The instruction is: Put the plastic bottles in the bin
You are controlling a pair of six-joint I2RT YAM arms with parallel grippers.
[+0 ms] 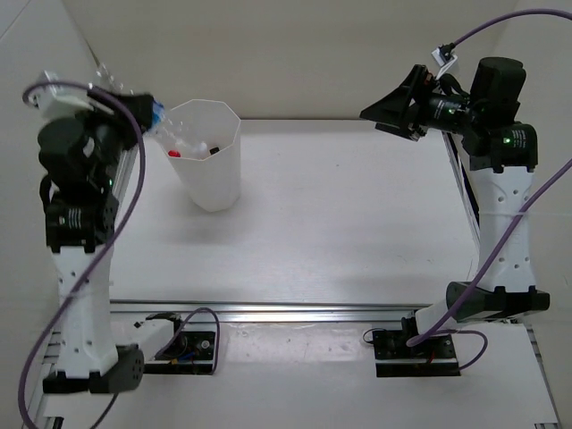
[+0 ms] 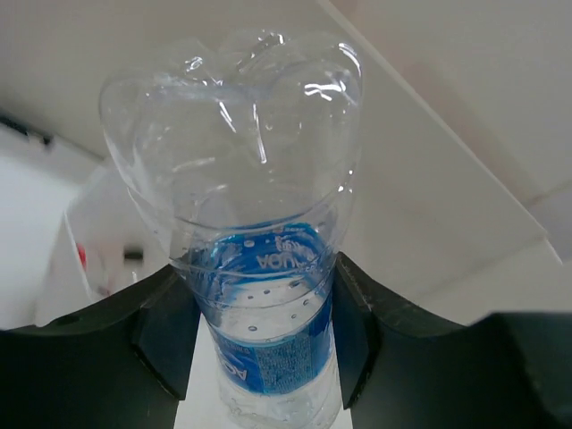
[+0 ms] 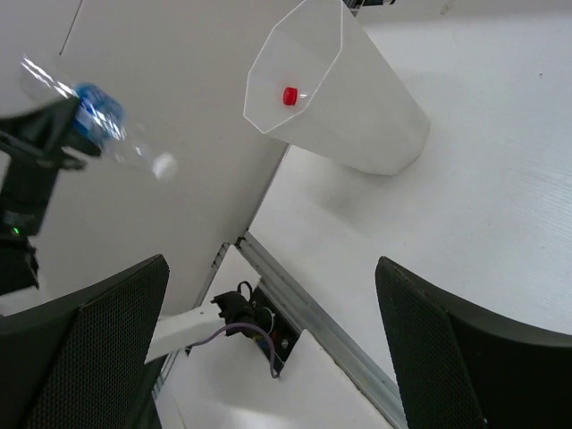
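Observation:
My left gripper (image 1: 125, 103) is shut on the blue-labelled bottle (image 1: 154, 118) and holds it raised and tilted at the bin's left rim, white cap end toward the bin (image 1: 214, 170). In the left wrist view the bottle (image 2: 259, 268) sits between the black fingers (image 2: 165, 331), base up. Inside the bin I see a red cap (image 1: 174, 154) and a black cap (image 1: 213, 150); the bottles below them are mostly hidden. My right gripper (image 1: 393, 109) is open and empty, raised at the far right. The right wrist view shows the bin (image 3: 357, 107), a red cap (image 3: 290, 96) and the held bottle (image 3: 112, 130).
The white table (image 1: 357, 214) ends at a metal rail (image 1: 304, 310) along its near edge, with both arm bases and cables beyond it. A white wall stands behind the bin and a side panel stands to the left.

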